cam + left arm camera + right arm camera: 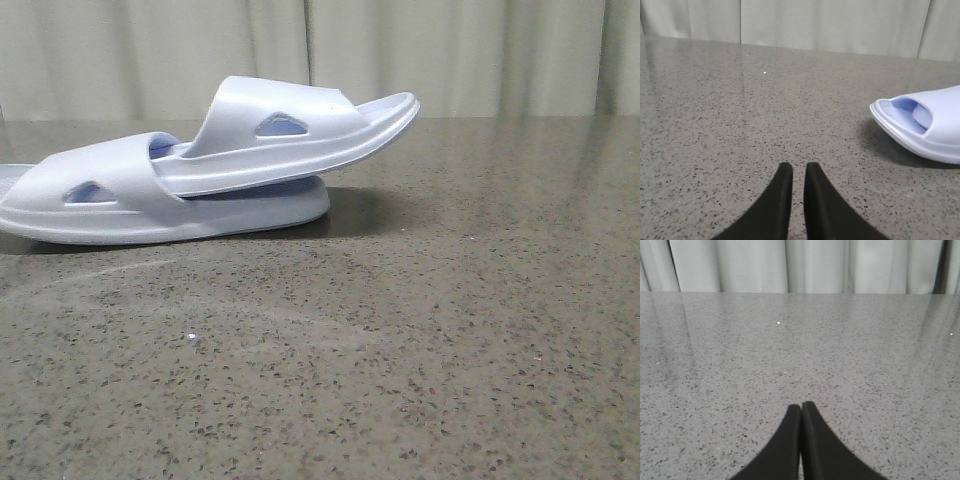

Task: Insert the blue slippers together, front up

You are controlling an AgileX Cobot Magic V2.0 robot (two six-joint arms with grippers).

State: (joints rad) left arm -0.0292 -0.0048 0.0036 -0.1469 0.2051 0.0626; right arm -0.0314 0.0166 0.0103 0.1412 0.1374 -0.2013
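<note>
Front view: two slippers sit nested at about ten o'clock on the table (420, 340). The lower slipper (120, 200) lies flat, and its far-left end is cut off by the frame edge. The upper slipper (300, 135) has one end pushed under the lower one's strap, so that end is hidden; its free end tilts up toward two o'clock, clear of the table. Both are smooth, pale lavender-blue moulded foam with a wide strap and a triangular side cut-out. The table is dark speckled stone, glossy, with faint smears. Pleated pale curtains (450, 50) hang behind. Neither arm shows here.

Left wrist view: the left gripper (794, 172) shows two black, tapered, matte fingers with a thin gap between the tips, holding nothing, above bare table. At three o'clock one end of a slipper (920, 125) pokes in, the rest cut off; which of the two it is I cannot tell. It lies well apart from the fingers.

Right wrist view: the right gripper (801, 410) has its black tips pressed together, holding nothing, over speckled table with no slipper in sight.
</note>
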